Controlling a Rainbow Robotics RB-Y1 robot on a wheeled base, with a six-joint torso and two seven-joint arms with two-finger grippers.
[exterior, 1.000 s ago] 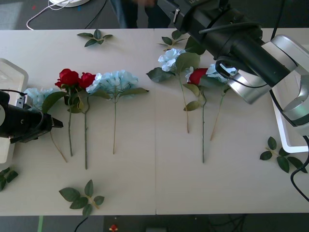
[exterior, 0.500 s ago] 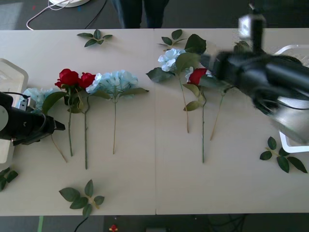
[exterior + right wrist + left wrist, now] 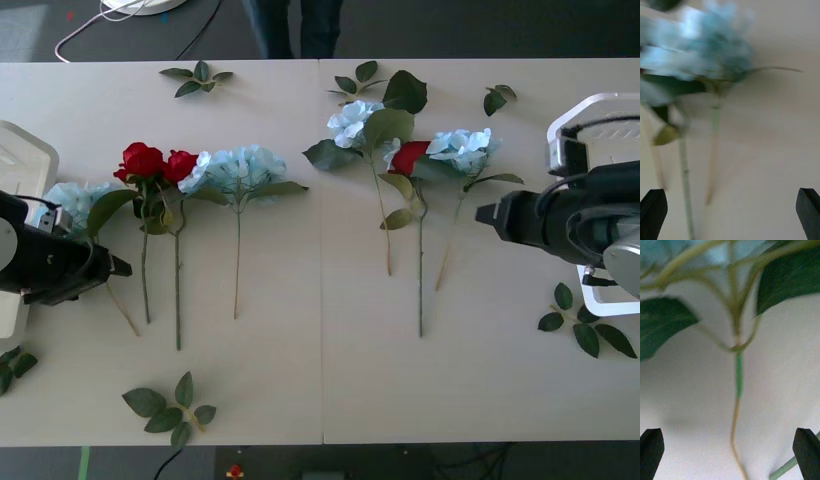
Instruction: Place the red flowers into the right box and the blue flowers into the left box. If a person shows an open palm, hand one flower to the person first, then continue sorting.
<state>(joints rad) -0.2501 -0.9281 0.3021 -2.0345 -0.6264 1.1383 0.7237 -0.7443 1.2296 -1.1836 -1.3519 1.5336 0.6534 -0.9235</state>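
Surface: pale beige table (image 3: 320,380), a seam running front-to-back down its middle. Dark floor beyond the far edge, w/ a white cable (image 3: 95,25) and a person's dark trouser legs (image 3: 295,25) standing there. No readable labels or writing anywhere.

Flowers lay heads-away, stems toward robot. L group: pale blue flower (image 3: 78,198) at far left, two red roses (image 3: 155,163) touching each other, then a blue hydrangea (image 3: 235,168). R group: a light blue bloom (image 3: 352,120), a red flower (image 3: 408,157) partly under leaves, a second blue hydrangea (image 3: 462,148). Loose leaf sprigs (image 3: 172,402) scattered near table edges.

White left box (image 3: 22,160) at L edge, white right box (image 3: 590,115) at R edge; both partly behind the arms.

Left gripper (image 3: 112,265) sat low at L edge, just beside the far-left blue flower's stem (image 3: 738,375); black fingertips (image 3: 651,452) wide apart, holding nothing. Right gripper (image 3: 485,213) near R edge, pointing at R group, just beside the second hydrangea's stem (image 3: 714,150); fingertips (image 3: 653,212) likewise spread, nothing between.
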